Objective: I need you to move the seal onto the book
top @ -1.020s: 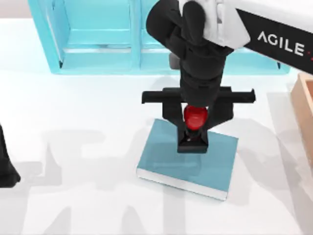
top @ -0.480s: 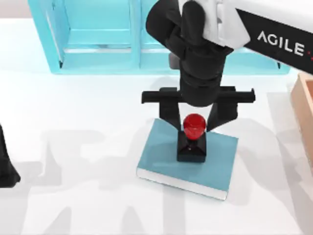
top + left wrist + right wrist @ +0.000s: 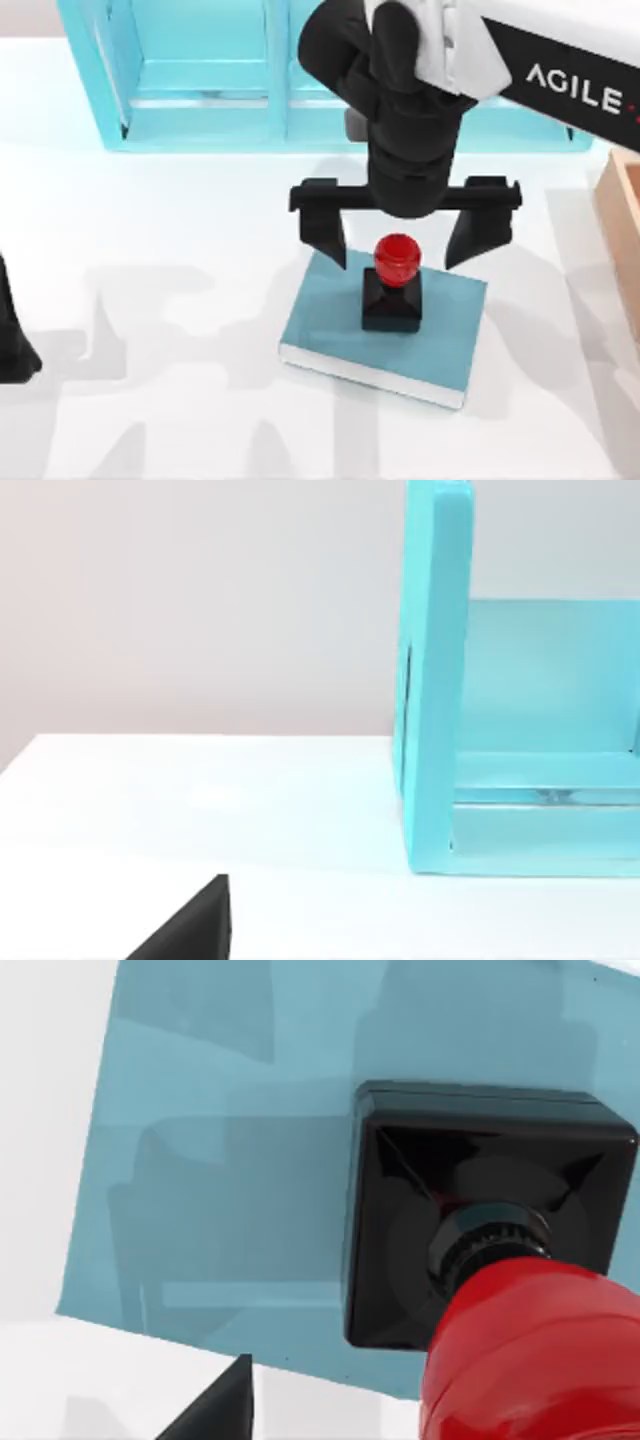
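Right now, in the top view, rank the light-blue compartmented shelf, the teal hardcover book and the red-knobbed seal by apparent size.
1. Light-blue compartmented shelf, cut off by the frame, partly behind the open right gripper.
2. Teal hardcover book.
3. Red-knobbed seal, standing on the book.
No close calls.

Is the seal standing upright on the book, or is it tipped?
Upright. The seal rests on its black base flat on the book, red knob up; the right pincer is open around it.

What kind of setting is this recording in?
Likely a rendered tabletop workspace, desk-like: a white table, a light-blue shelf at the back, and a book bearing a seal under the right gripper.
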You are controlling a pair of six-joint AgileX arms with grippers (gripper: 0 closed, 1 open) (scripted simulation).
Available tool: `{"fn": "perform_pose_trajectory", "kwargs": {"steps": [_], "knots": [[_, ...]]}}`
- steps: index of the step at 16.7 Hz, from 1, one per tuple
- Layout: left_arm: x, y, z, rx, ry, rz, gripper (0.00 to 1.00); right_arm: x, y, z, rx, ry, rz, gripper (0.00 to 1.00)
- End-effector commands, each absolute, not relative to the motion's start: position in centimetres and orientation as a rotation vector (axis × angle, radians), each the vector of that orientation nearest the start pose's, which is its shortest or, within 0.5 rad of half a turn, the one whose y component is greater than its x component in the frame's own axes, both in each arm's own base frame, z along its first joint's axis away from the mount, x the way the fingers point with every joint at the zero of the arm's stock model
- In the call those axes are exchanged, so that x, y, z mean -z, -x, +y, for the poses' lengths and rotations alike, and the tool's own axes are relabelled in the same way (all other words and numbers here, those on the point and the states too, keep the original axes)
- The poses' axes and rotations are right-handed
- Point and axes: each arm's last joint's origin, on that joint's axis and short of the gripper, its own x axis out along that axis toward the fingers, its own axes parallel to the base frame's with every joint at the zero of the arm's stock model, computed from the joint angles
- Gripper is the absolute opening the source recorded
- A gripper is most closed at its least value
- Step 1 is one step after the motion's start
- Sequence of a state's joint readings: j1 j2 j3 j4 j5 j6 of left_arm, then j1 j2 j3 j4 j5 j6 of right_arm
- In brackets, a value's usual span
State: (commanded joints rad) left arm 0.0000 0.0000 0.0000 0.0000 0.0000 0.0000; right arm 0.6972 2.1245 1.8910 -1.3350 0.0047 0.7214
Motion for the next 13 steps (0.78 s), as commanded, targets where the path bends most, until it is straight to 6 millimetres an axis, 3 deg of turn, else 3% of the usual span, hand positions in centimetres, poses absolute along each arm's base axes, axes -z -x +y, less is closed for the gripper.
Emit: {"fn": "perform_pose_trajectory", "kwargs": {"steps": [5, 13], "knots": [[-16.0, -10.6, -0.1, 0.0, 0.0, 0.0, 1.0, -22.8, -31.7, 27.1, 0.014, -0.013, 1.568, 1.0], [-16.0, -10.6, -0.1, 0.0, 0.0, 0.0, 1.0, -25.7, -31.7, 27.1, 0.014, -0.013, 1.568, 1.0]]}}
